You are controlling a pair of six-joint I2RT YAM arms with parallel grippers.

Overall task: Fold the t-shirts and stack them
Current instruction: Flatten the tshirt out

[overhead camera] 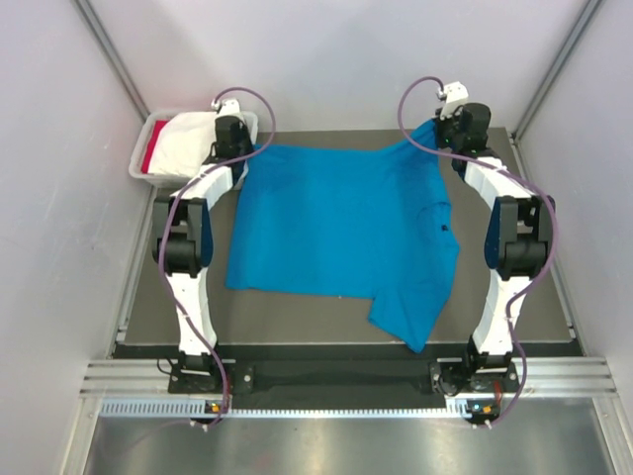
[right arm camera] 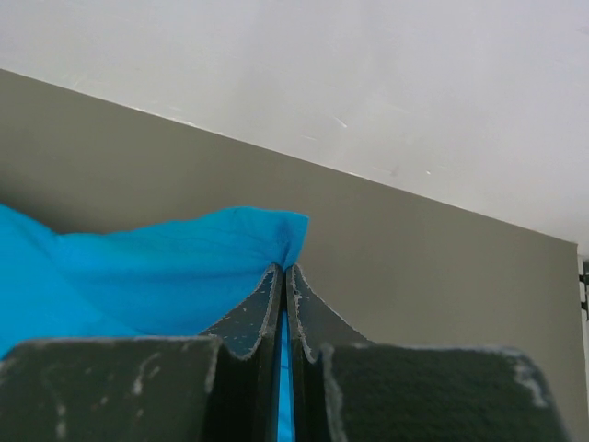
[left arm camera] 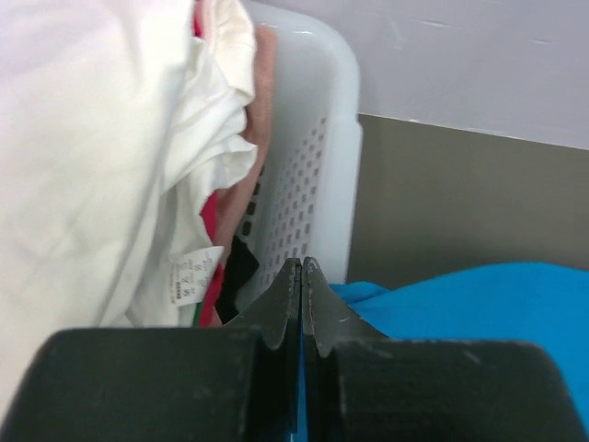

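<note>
A bright blue short-sleeved t-shirt (overhead camera: 336, 223) of soft plain cloth lies spread over the middle of the dark grey table top (overhead camera: 297, 317). Its far edge runs between its two upper corners, one flap juts toward the lower right of the top view, and a small dark chest mark (overhead camera: 442, 230) shows near its right side. The left gripper (left arm camera: 301, 265) sits at the cloth's upper left corner, fingers pressed together with a thin line of blue between them. The right gripper (right arm camera: 283, 269), at the upper right corner, pinches the blue edge the same way. One blue shirt is on the table. Several garments, white and red ones among them, lie heaped in a single pale grey perforated plastic tub (overhead camera: 138, 170) at the upper left of the top view, just beside the left gripper. The left wrist view also shows a pale pink fold (left arm camera: 265, 83) against the tub wall. Two arms, the left arm (overhead camera: 188, 247) and the right arm (overhead camera: 514, 242), flank the shirt.
</note>
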